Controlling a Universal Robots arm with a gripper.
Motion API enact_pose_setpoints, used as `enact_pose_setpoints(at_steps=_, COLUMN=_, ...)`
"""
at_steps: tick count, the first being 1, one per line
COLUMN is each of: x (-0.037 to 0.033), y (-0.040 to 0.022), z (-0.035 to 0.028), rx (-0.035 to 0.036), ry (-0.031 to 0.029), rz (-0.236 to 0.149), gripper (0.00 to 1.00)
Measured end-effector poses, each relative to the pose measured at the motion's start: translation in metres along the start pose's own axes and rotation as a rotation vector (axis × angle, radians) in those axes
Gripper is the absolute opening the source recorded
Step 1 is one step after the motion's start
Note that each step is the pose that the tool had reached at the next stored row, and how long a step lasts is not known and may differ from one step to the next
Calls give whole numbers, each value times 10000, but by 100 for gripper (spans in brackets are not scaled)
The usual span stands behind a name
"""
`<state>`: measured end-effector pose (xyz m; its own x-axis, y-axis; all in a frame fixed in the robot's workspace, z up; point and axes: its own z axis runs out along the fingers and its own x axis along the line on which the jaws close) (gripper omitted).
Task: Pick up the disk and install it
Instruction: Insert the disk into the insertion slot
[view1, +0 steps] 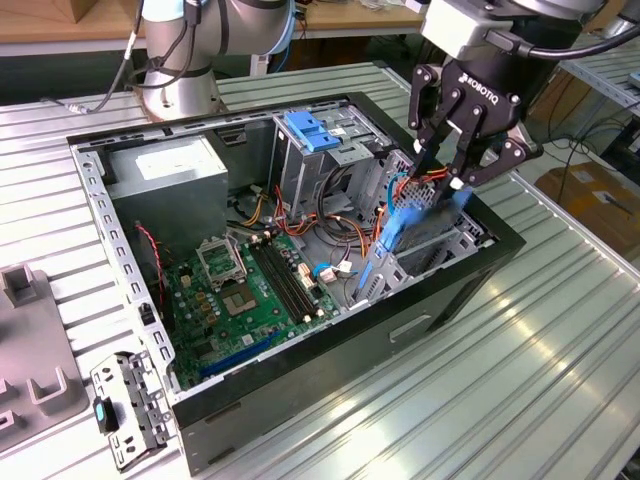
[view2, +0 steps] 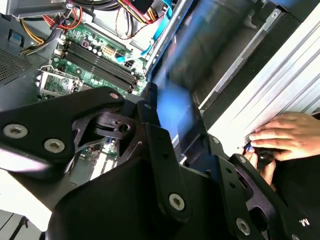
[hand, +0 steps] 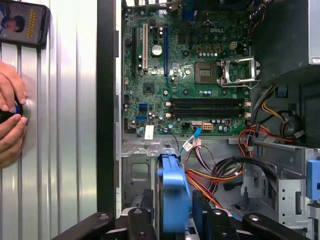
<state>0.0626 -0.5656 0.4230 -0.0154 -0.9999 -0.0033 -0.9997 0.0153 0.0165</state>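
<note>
— Over the drive-bay corner of the computer case (view1: 300, 410), we see the gripper (view1: 447, 172) letting go of the disk (view1: 425, 225), with one black finger on each side of it.

— And where do we put the disk itself?

— It stands on edge and tilts. Its lower end is down inside the case between the metal bay walls, and its upper end is loose between the open fingers. Blur smears it, so we cannot tell how deep it sits.

— What do we see around it?

— A bundle of orange and red cables (hand: 212, 182) runs just beside it inside the case. The green circuit board (view1: 250, 290) lies flat on the case floor, next to the bay.

— Do we see anything outside the case?

— We do. A person's hands (hand: 9, 117) rest on the ribbed table (hand: 65, 125) beside the case's black wall, closed around a small dark object we cannot make out.
</note>
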Motion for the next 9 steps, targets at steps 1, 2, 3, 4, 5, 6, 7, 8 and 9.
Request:
enact_pose_setpoints(at_steps=1, x=1, y=0, z=15, rx=1, ry=-6, rz=0, gripper=44)
enact_pose_setpoints(at_steps=2, x=4, y=0, z=41, rx=0, ry=-6, rz=1, gripper=44)
enact_pose_setpoints(at_steps=3, x=5, y=-1, z=60, rx=0, ry=-6, rz=0, gripper=44)
enact_pose_setpoints(at_steps=4, x=8, y=-1, z=87, rx=0, ry=-5, rz=-6, gripper=44)
enact_pose_setpoints(at_steps=5, x=10, y=-2, z=107, rx=0, ry=-6, rz=-13, gripper=44)
enact_pose_setpoints(at_steps=6, x=13, y=-3, z=140, rx=-1, ry=-6, rz=-23, gripper=44)
enact_pose_setpoints(at_steps=7, x=16, y=-3, z=176, rx=-1, ry=-5, rz=-31, gripper=42)
enact_pose_setpoints(at_steps=8, x=20, y=-4, z=204, rx=-1, ry=-5, rz=-35, gripper=36)
enact_pose_setpoints(at_steps=9, x=22, y=-4, z=221, rx=-1, ry=-3, rz=-38, gripper=30)
